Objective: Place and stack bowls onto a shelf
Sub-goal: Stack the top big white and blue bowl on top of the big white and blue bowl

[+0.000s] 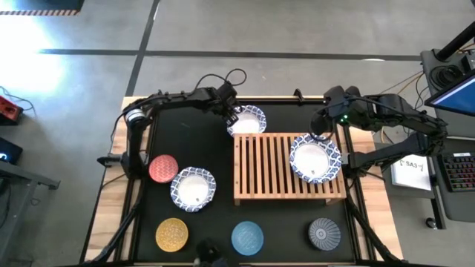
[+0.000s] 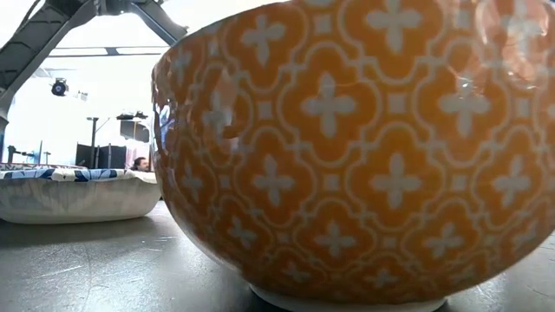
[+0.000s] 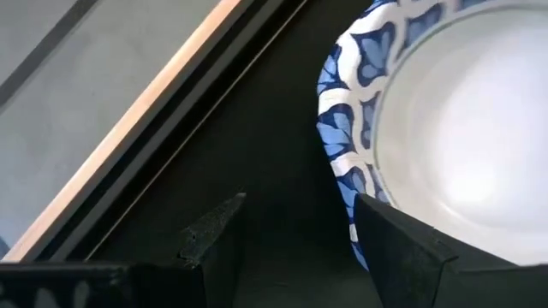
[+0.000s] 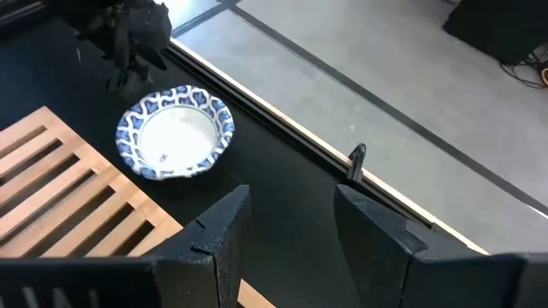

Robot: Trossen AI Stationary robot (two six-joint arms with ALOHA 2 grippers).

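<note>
Here, left tool (image 1: pixel 231 109) spread at the rim of a white bowl (image 1: pixel 246 121) behind the shelf (image 1: pixel 271 167).

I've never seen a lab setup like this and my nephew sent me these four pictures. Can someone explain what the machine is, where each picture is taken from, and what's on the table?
It is a robot with two dark arms at a black table. The overhead picture shows everything: a slatted wooden shelf carrying one blue-rimmed white bowl. A second such bowl lies behind the shelf, a third on the left. Smaller red, yellow, light blue and dark grey bowls lie around the table.

The table-level picture is filled by the yellow bowl. The other two come from cameras on the wrists. The left gripper is open at the rear bowl's rim, holding nothing. The right gripper hovers open and empty near the shelf's back corner.
</note>
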